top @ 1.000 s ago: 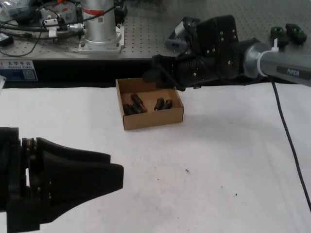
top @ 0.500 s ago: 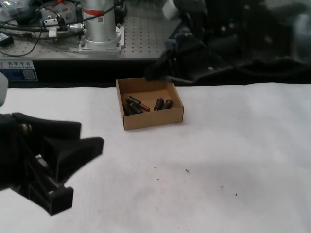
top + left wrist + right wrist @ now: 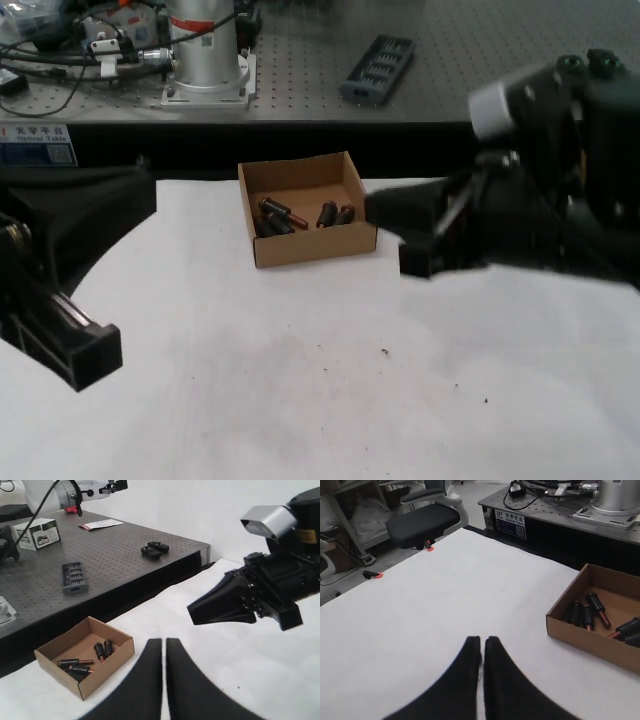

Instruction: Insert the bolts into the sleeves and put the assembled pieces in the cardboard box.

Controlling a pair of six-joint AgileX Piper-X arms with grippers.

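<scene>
Brown cardboard box [image 3: 310,248] holding black pieces [image 3: 328,213] with red-orange tips. White cloth [image 3: 320,400] covers the near bench; far table [image 3: 300,75] is dark grey, dotted with a grid of holes.

Right gripper [image 3: 482,641] (jaws together); pieces [image 3: 594,606] in cardboard box [image 3: 585,640].

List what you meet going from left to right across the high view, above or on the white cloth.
left arm → cardboard box → right arm
</scene>
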